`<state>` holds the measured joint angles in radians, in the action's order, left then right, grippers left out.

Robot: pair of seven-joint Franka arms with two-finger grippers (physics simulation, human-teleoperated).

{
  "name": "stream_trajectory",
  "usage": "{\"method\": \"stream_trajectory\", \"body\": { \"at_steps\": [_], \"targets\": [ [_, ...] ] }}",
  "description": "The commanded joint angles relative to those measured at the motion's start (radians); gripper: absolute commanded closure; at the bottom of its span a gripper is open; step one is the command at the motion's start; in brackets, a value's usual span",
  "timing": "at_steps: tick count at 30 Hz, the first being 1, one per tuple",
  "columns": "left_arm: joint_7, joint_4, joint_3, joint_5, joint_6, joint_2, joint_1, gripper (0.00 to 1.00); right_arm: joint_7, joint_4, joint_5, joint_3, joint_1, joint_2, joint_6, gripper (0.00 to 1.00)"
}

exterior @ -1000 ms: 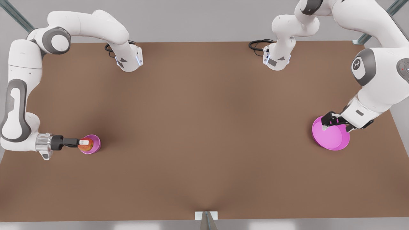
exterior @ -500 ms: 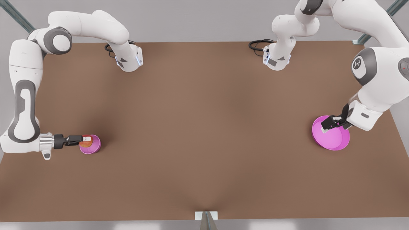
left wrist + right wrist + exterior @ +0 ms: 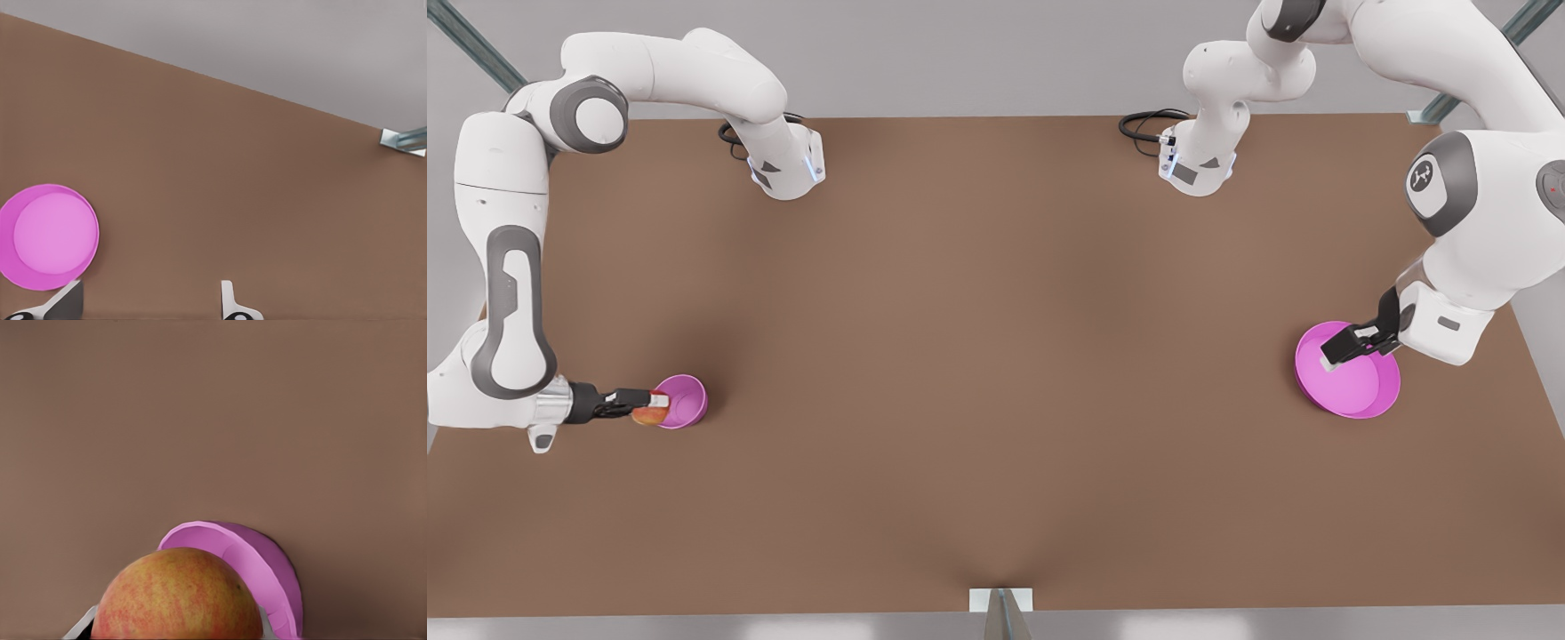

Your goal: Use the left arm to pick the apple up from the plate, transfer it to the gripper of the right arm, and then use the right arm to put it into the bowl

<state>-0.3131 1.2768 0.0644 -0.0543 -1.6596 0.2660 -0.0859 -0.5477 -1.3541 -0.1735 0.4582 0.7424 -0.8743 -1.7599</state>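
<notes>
red-orange mottled apple point(image 3: 177, 595) clamped in right gripper point(image 3: 649, 407) fingers beside bowl point(image 3: 683, 400); left gripper point(image 3: 1347, 345) fingers spread over plate point(image 3: 1356, 391).

Brown table point(image 3: 996, 356), black cables point(image 3: 1147, 124) at back, grey wall point(image 3: 960, 53).

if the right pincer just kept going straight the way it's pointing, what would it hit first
Probably the bowl. The right pincer, shut on the apple, points toward the front view's right with the near rim directly ahead; its height relative to the rim is unclear.

The apple point(image 3: 177, 595) is red mottled with yellow-orange, the bowl point(image 3: 683, 400) pink-purple, the plate point(image 3: 1352, 384) magenta, and the table point(image 3: 996, 356) plain brown.
</notes>
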Motion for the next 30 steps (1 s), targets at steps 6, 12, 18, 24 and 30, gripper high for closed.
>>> {"method": "stream_trajectory", "body": {
  "at_steps": [6,12,18,24,30],
  "targets": [
    [-0.086,-0.001,0.0,0.001,0.004,-0.002,0.002,0.0,0.003,0.001,0.019,0.0,-0.003,0.003,-0.02,0.0],
    [-0.086,-0.001,0.0,0.001,0.004,-0.002,0.002,0.0,0.257,-0.007,0.21,0.115,-0.067,0.305,0.043,0.0],
    [-0.012,0.001,0.0,-0.001,0.007,0.002,0.0,0.0,0.554,-0.206,0.173,-0.355,-0.666,0.808,0.135,0.0],
    [0.256,-0.001,-0.003,0.004,0.012,0.029,-0.008,0.0,0.554,-0.189,0.173,-0.504,-0.815,0.779,0.126,0.0],
    [0.255,-0.001,-0.003,0.005,0.014,0.029,-0.008,0.0,0.551,-0.215,0.175,-0.483,-0.796,0.782,0.097,0.0]
  ]
}}
